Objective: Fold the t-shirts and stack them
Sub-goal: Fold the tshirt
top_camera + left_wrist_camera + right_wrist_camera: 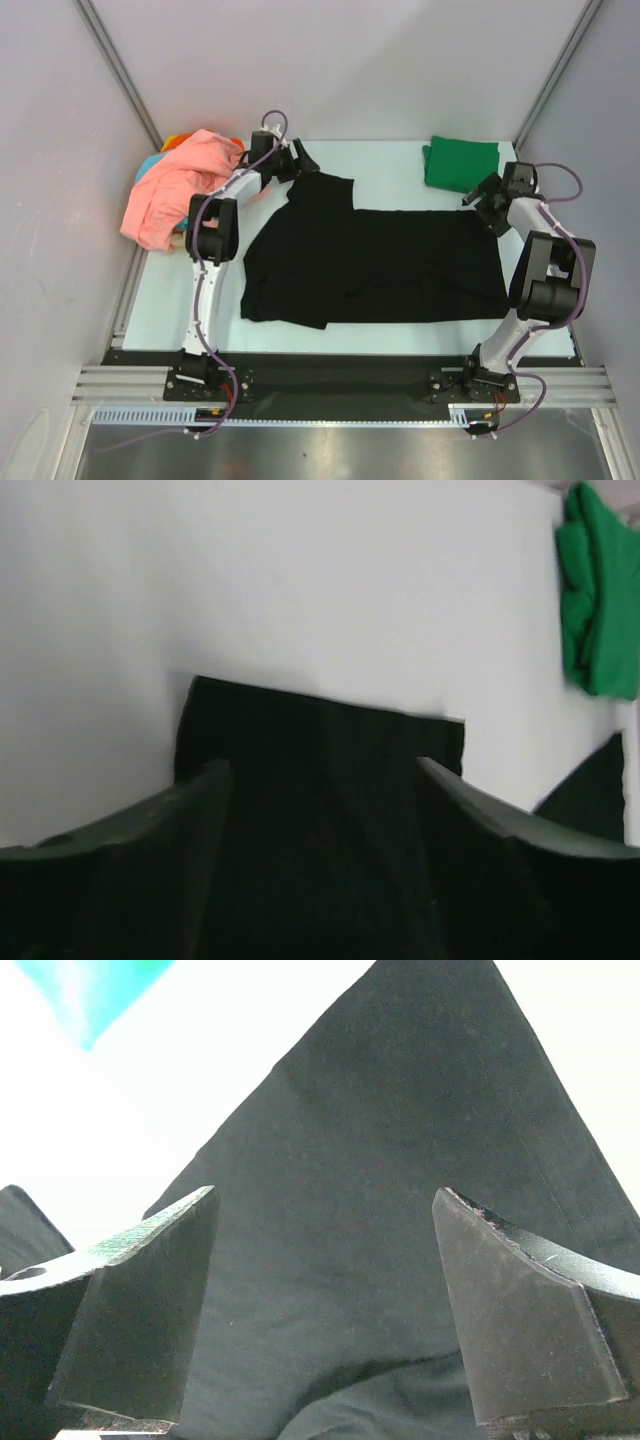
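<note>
The black t-shirt (380, 260) lies spread across the middle of the white worktop (390, 165), mostly flat, with one sleeve or flap sticking out toward the far left and a few creases along its near left edge. It looks like thin, limp cloth. I'd expect it to weigh next to nothing, sag the instant it is lifted, and drag or bunch if pulled along the surface. A pinch at a corner or a hem should hold best, since a grab at the middle would only raise a tent of fabric.

The left pincer (295, 160) hangs over that far left flap with its fingers spread apart, the cloth lying flat below them and nothing gripped. The right pincer (485, 200) sits at the far right corner of the same shirt, also released and wide, with the fabric under it but not pinched.

The colour is a dull, even black, and I can't make out any mark on it from here. A green t-shirt (462, 162) rests folded at the far right corner, just beyond the right pincer. A salmon-pink t-shirt (175, 190) is heaped loosely at the left edge on top of others
</note>
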